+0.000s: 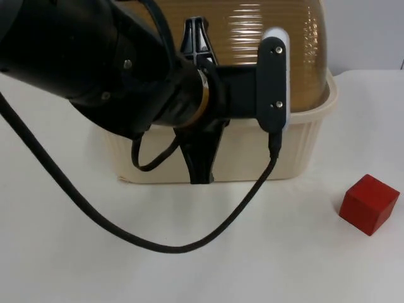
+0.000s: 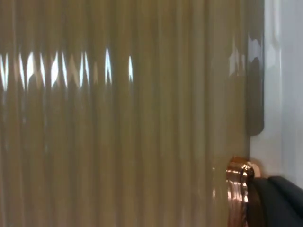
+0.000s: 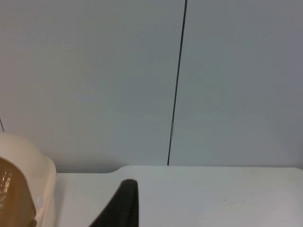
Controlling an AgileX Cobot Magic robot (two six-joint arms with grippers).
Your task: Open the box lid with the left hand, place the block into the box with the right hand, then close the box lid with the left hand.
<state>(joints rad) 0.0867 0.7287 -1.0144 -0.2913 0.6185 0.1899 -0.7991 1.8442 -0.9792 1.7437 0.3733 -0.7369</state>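
A cream box (image 1: 297, 151) with a ribbed amber lid (image 1: 252, 31) stands at the back of the table; the lid lies down over it. My left gripper (image 1: 199, 95) is at the box's front. One black finger (image 1: 196, 35) is up against the lid and the other reaches down before the front wall, so they stand wide apart. In the left wrist view the lid (image 2: 118, 118) is very close. The red block (image 1: 369, 203) lies on the table to the right of the box, untouched. The right arm waits; its fingertip (image 3: 124, 203) points over the table beside the box (image 3: 28, 189).
The white table (image 1: 265, 265) stretches in front of the box and around the block. The grey partition wall (image 3: 94, 85) closes off the table's far edge behind the box.
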